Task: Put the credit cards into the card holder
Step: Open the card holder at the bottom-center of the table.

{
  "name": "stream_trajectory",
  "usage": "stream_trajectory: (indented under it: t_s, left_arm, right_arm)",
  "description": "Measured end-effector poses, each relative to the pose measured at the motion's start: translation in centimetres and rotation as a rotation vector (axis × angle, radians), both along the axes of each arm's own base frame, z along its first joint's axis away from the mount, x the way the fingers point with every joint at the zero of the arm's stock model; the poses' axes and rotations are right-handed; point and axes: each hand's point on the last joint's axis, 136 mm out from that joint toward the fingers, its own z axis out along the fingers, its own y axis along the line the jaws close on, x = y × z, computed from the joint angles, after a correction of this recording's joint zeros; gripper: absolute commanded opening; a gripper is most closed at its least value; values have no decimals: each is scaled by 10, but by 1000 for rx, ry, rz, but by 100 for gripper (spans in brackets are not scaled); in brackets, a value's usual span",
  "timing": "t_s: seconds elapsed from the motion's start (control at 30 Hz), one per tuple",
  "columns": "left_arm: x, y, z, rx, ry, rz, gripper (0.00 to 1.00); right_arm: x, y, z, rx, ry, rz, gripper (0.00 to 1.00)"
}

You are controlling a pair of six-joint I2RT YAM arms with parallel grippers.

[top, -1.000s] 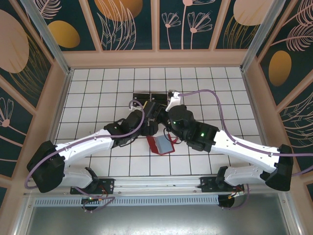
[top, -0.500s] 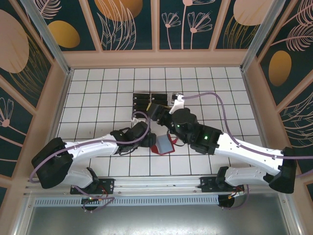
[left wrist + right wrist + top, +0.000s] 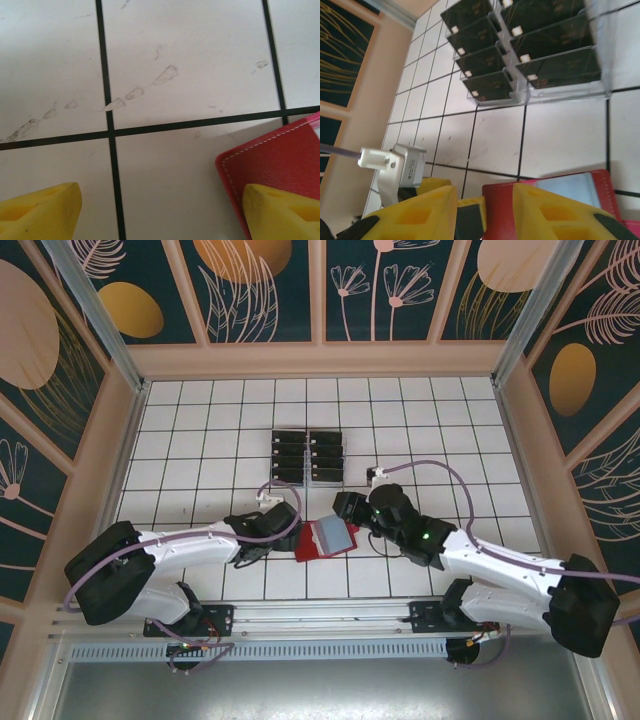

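Observation:
The red card holder (image 3: pixel 322 538) lies open on the tiled table, its greyish pocket (image 3: pixel 570 185) facing up. Black credit cards (image 3: pixel 308 457) stand in the slots of a clear rack (image 3: pixel 560 95) behind it. My left gripper (image 3: pixel 160 215) is open wide at the holder's left corner (image 3: pixel 280 160), and its right fingertip (image 3: pixel 280 212) rests over the red cover. My right gripper (image 3: pixel 482 200) hangs well above the holder's right end. Its jaws are narrow with a gap between them, and no card shows there. The left gripper's yellow finger shows through that gap.
The clear rack (image 3: pixel 308 457) has two columns of slots, and the slots I can see hold cards. The left arm's grey wrist bracket (image 3: pixel 402 167) sits close to my right gripper. Wooden walls (image 3: pixel 130 440) enclose the white tiles.
My right arm has pulled back from the rack to the card holder, and its jaws have narrowed. My left gripper drew back to the holder's left corner. The holder shifted slightly left.

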Motion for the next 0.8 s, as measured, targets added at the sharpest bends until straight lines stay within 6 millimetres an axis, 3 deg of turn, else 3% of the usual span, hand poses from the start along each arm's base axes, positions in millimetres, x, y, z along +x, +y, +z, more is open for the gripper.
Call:
stream_trajectory:
  t_s: [0.23,0.5,0.8]
  left_arm:
    - [0,6,-5,13,-12,8,84]
    - [5,1,-5,3,-34,-1,84]
    - [17,-13,-11,41,-48,-43,84]
  right_arm:
    - [0,14,-22,0,39,52,28]
    - [-7,16,-79,-58,134,97,21]
    - [-29,-19,-132,-104,242,36,19]
